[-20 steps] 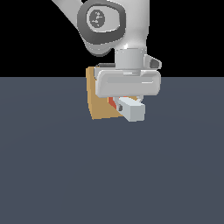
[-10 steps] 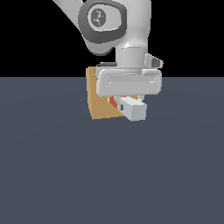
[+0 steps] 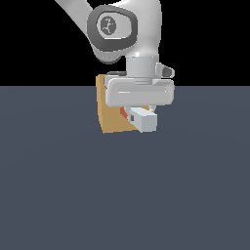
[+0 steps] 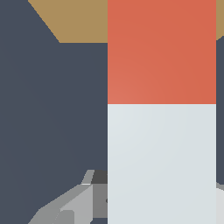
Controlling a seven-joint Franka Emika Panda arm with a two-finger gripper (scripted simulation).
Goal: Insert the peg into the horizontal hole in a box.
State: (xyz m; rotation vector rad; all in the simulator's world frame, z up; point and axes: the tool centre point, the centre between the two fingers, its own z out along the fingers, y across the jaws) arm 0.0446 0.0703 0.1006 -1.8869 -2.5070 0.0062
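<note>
The tan box (image 3: 110, 114) stands on the dark floor behind my gripper (image 3: 139, 110). The gripper is shut on the peg (image 3: 144, 120), which lies level. Its pale grey-white end points toward the camera and its red-orange part (image 3: 124, 113) points at the box face. In the wrist view the peg (image 4: 162, 162) fills much of the picture. Its red-orange end (image 4: 162, 52) reaches over the edge of the box (image 4: 74, 19). One grey finger (image 4: 70, 208) shows beside the peg. The horizontal hole is hidden behind the peg and the hand.
The dark grey-blue floor (image 3: 122, 195) stretches around the box. The white arm (image 3: 122, 29) rises above the hand and covers the box's top right part.
The hand and the held peg have shifted slightly to the exterior view's left, closer to the box face. The box has stayed in place.
</note>
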